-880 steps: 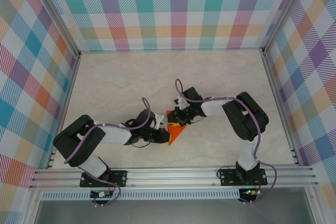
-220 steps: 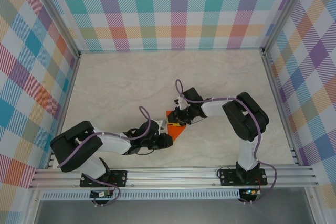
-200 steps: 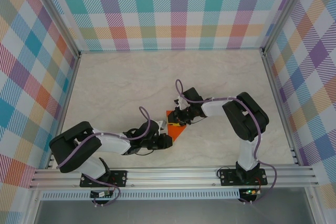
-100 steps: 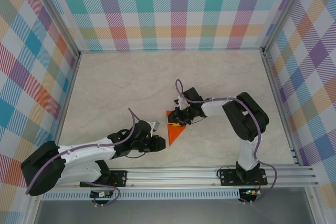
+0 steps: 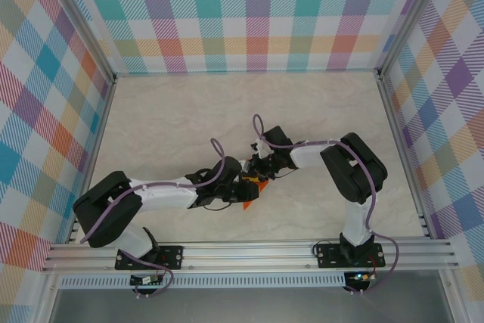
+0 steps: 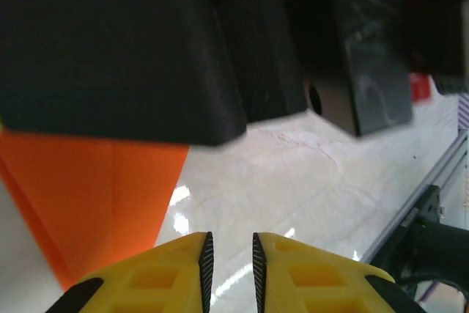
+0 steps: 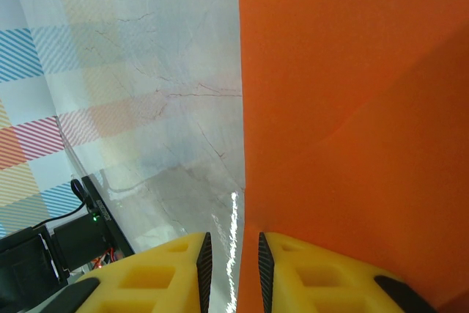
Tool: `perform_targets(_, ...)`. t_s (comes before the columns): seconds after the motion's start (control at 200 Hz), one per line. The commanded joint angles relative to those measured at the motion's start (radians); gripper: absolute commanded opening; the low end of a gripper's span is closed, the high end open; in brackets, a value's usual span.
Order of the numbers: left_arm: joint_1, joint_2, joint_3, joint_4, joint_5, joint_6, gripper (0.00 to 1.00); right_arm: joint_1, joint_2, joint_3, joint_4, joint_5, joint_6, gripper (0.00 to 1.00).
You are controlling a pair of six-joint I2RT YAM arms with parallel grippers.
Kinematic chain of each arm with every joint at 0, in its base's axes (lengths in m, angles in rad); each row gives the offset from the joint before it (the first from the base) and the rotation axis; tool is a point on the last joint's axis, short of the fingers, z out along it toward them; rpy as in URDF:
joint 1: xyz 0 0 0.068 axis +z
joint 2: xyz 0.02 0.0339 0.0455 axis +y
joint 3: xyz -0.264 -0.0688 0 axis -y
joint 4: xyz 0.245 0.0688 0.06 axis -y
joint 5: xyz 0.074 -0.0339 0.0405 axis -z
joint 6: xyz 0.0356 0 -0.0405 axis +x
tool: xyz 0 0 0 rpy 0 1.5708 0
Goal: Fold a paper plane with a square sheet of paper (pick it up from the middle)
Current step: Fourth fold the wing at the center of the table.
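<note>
The square sheet of paper [image 5: 262,184] lies flat on the table as a bright orange folded triangle, mostly covered by both arms. My left gripper [image 5: 246,191] hovers low over its near part. In the left wrist view its yellow fingers [image 6: 229,236] stand a narrow gap apart over bare table, with the paper [image 6: 95,203] to their left. My right gripper [image 5: 257,174] sits on the sheet's far part. Its fingers [image 7: 232,236] are also slightly apart. The paper's [image 7: 352,108] straight edge runs under that gap, and the right finger rests over the orange.
The right arm's dark bulk [image 6: 293,42] hangs close in front of the left gripper. A pale tabletop [image 5: 227,111] stretches back to the plaid walls. An aluminium rail [image 5: 249,251] runs along the near edge by the arm bases.
Half a second ago the left arm was drawn back to the near left, and it has swung in again over the paper. Its jaws have parted a little. The right arm has stayed put.
</note>
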Motion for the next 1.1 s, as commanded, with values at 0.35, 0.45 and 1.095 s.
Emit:
perform_targets(0.35, -0.001, 0.063, -0.196, 0.007, -0.126, -0.045, 0.18, -0.005, 0.086, -0.035, -0.11, 0.144, -0.009, 0.27)
perform_targets(0.45, -0.003, 0.044, -0.237, 0.012, -0.124, -0.057, 0.17, -0.005, 0.071, -0.028, -0.114, 0.143, -0.007, 0.27)
perform_targets(1.095, -0.025, 0.05, -0.268, -0.001, -0.138, -0.038, 0.06, -0.025, -0.189, -0.069, -0.038, 0.027, 0.012, 0.16)
